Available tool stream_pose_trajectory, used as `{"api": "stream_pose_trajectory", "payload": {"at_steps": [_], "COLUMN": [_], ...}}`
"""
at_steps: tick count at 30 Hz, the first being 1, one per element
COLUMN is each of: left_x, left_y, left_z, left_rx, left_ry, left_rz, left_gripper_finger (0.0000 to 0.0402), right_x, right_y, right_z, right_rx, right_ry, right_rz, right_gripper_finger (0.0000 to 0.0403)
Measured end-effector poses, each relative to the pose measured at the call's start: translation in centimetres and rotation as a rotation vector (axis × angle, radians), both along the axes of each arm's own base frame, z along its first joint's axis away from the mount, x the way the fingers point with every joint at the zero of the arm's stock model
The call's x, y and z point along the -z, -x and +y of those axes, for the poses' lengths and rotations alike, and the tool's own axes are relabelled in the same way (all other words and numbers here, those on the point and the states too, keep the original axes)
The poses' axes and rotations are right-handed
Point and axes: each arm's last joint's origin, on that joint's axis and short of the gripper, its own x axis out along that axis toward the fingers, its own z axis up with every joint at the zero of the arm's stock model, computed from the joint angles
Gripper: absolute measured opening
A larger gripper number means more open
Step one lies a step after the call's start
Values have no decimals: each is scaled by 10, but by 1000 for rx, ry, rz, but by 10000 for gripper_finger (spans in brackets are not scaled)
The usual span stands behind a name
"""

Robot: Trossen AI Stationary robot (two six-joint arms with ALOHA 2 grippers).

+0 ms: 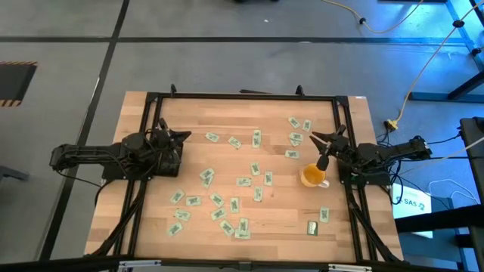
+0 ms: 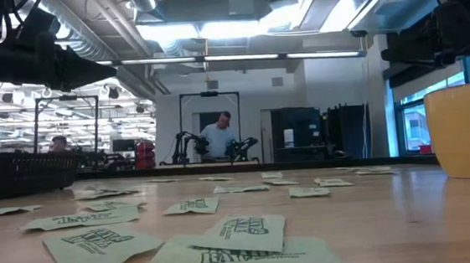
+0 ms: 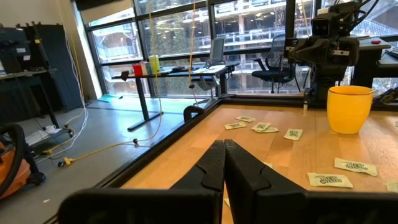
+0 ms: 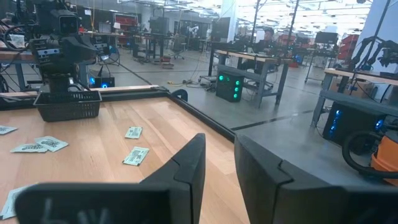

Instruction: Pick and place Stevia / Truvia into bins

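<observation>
- The Stevia / Truvia sachets (image 1: 217,199) are seen scattered flat over the wooden table (image 1: 144,227), most of them across the middle and near part, with a smaller cluster (image 1: 296,138) towards the far right.
- In the low view, several sachets (image 2: 247,229) lie close to the camera, two of them overlapping (the print on them cannot be read with certainty).
- A black mesh bin (image 4: 68,104) is seen in the right wrist view, standing on the table at the left arm's side; in the high view it lies under the left arm (image 1: 162,160).
- A yellow cup (image 1: 313,175) is set on the table just beside the right gripper (image 1: 312,137), and it appears again in the left wrist view (image 3: 349,109).
- The left gripper (image 3: 222,162) is held over the table's left side with its fingers (image 3: 208,168) pressed together, nothing between them.
- The right gripper's fingers (image 4: 189,165) are parted by a narrow gap and nothing is held; it is raised above the right part of the table, near the far-right cluster.
- A person (image 2: 217,139) is seen in the room beyond the table, standing by another robot rig.
</observation>
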Motion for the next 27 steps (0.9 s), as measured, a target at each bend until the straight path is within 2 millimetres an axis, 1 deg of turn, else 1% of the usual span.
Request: {"api": "stream_pose_trajectory", "payload": {"at_steps": [20, 24, 27], "left_x": [0, 0, 0], "left_y": [0, 0, 0], "left_z": [0, 0, 0], "left_rx": [-3, -6, -7], "left_ry": [0, -57, -92], "left_rz": [0, 31, 49], "left_gripper_finger": [4, 5, 16], "right_x": [0, 0, 0], "right_y": [0, 0, 0], "right_z": [0, 0, 0], "right_rx": [0, 0, 0], "right_ry": [0, -3, -4], "right_rz": [2, 0, 0], "right_gripper_finger": [90, 90, 90]}}
